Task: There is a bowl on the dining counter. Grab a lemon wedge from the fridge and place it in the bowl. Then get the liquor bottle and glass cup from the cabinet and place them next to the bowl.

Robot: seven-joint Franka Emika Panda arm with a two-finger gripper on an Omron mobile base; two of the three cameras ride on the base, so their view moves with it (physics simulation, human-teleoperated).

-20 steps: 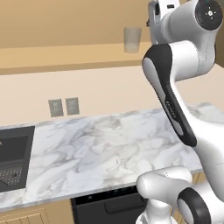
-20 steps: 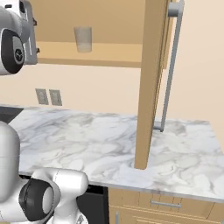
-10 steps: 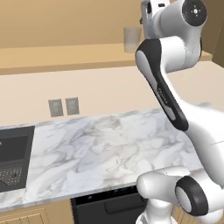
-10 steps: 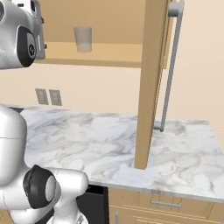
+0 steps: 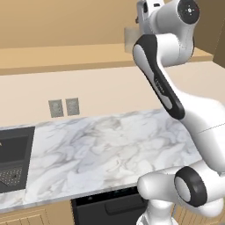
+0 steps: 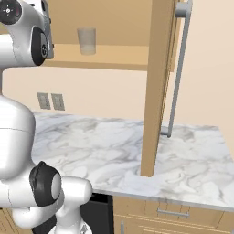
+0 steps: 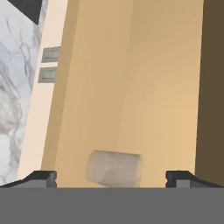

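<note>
A marble counter (image 6: 119, 146) is seen below, with two wall outlets (image 5: 64, 107) above it and a black sink (image 5: 13, 162) at its left end. The cabinet (image 6: 114, 55) is open; its door (image 6: 157, 87), with a long metal handle (image 6: 178, 73), is swung out to the right of the shelf. The cup (image 6: 86, 41) is stood upright on the shelf, clear, faintly grey and slightly tapered. In the hand view it is framed between the tips of the gripper (image 7: 112, 177), whose jaws are spread wide and untouched by it.
</note>
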